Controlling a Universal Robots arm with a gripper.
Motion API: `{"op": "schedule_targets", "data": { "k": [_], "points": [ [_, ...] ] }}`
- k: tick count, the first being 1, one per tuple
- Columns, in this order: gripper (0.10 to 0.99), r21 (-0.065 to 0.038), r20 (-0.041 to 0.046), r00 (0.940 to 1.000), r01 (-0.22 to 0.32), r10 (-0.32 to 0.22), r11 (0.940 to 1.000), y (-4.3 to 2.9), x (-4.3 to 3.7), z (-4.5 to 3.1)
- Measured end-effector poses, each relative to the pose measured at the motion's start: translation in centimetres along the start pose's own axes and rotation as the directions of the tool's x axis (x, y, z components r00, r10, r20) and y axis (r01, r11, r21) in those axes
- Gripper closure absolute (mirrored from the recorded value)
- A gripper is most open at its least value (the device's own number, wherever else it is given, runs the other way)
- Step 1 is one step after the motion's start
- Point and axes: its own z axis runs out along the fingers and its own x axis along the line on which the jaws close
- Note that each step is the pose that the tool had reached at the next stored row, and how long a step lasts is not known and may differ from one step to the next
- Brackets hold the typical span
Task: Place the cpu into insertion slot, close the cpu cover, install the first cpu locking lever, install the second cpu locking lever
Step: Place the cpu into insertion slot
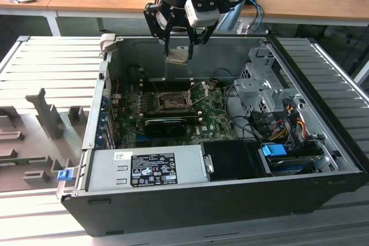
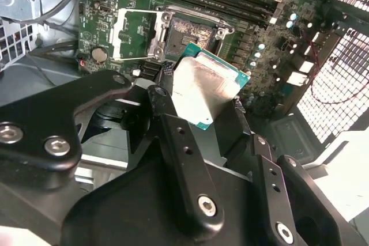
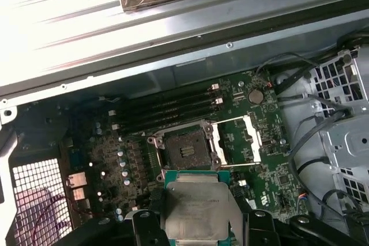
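The gripper (image 1: 179, 50) is shut tight on the cpu (image 1: 176, 58). It holds the flat square chip by two of its edges, one finger on each side. In the second wrist view, the black fingers (image 2: 173, 131) press on the sides of the cpu (image 2: 204, 87). The chip's pale silver face is tilted a little there. In the first wrist view the cpu (image 3: 196, 208) has a green edge around the silver part.

The cpu is up in the air over the open computer case (image 1: 323, 73). It is near the far wall of the case and touches nothing but the gripper. The case lies on its side on a grey ridged bench (image 1: 52, 67).

Down inside the case is the green board (image 1: 213, 116). The insertion slot (image 1: 173, 101) sits in the middle of it, well below the cpu. The insertion slot (image 3: 183, 149) is open, a dark square with a metal frame, and nothing is in it. The cpu cover (image 3: 236, 139) is flipped open and sits just beside the slot. In the second wrist view the cpu cover (image 2: 135, 33) shows as a thin metal frame with a big window.

The long black memory slots (image 3: 167, 108) run next to the insertion slot. A long black card (image 1: 167, 124) sits on the near side of the slot. A grey box with a label (image 1: 147, 168) is at the near wall of the case.
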Motion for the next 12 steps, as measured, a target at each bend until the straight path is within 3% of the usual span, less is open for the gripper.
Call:
{"op": "schedule_targets", "data": {
  "k": [12],
  "points": [
    [0.557,-0.002,0.0073,0.9966,-0.082,0.082,0.9966,0.0,0.0,0.02]
  ]
}}
